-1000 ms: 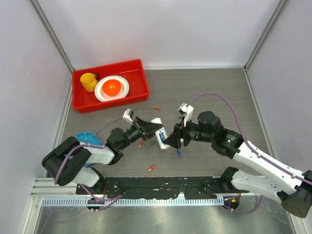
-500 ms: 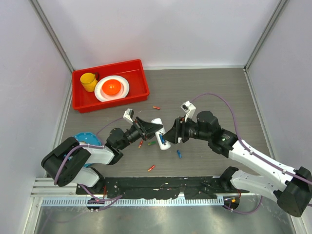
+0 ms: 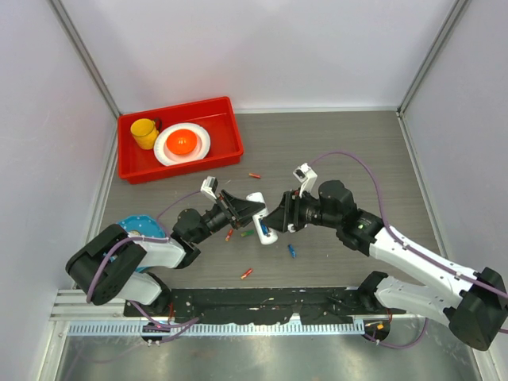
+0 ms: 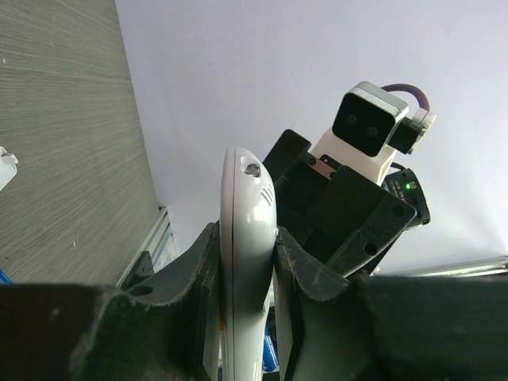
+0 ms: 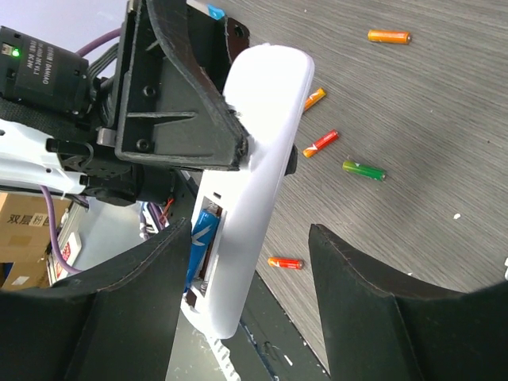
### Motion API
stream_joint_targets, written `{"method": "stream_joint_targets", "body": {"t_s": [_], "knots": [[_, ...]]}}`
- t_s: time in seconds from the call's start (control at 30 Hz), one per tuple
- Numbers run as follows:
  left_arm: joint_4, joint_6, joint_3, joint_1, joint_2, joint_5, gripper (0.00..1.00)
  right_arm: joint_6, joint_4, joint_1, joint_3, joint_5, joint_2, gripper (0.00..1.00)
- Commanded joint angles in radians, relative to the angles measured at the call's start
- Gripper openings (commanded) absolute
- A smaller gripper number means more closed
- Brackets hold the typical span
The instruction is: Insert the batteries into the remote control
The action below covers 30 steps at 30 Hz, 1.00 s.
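Currently the remote control (image 3: pixel 262 216) is held clear of the counter (image 3: pixel 341 143) at the centre of the top view, between the two arms. The left jaws are closed on it: the left wrist view shows both dark fingers pressed against its broad faces, with its rounded end standing up between them.

The right jaws stand open. In the right wrist view their fingers sit at the bottom of the frame, spread on either side of the remote's lower end. Whether either one touches it cannot be told.

Condition of the remote: a white oblong plastic body with rounded ends. Its tip carries a small clear lens and a few short slots. The back compartment is uncovered, and a blue battery (image 5: pixel 202 238) lies inside it near the lower end. The dark tip of a left finger shows past the edge facing the counter.

Loose batteries lie scattered on the grey counter below and around the remote:
- an orange one (image 3: pixel 254 175) above it in the top view
- a red one (image 3: pixel 229 235) and a green one (image 3: pixel 248 233) side by side, just lower left of it
- a blue one (image 3: pixel 291 251) lower right of it
- an orange-red one (image 3: pixel 247 274) nearer the bottom edge

A red tray (image 3: pixel 226 119) sits at the upper left.
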Motion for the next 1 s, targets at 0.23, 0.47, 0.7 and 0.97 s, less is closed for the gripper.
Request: {"method": "stream_joint_targets", "body": {"t_s": [0.23,0.47,0.7,0.97], "knots": [[0.259,0.015,0.022,0.000,-0.032,0.017,0.00,0.014,0.047,-0.006,-0.007,-0.009,0.034,0.64],[0.259,0.018,0.016,-0.002,-0.035,0.014,0.00,0.014,0.047,-0.005,-0.004,-0.006,0.034,0.64],[0.259,0.023,0.007,0.000,-0.023,0.004,0.00,0.014,0.046,-0.014,0.025,-0.021,-0.008,0.68],[0.261,0.018,0.010,0.000,-0.011,-0.001,0.00,-0.032,0.021,-0.020,0.048,-0.089,-0.047,0.73]]}}
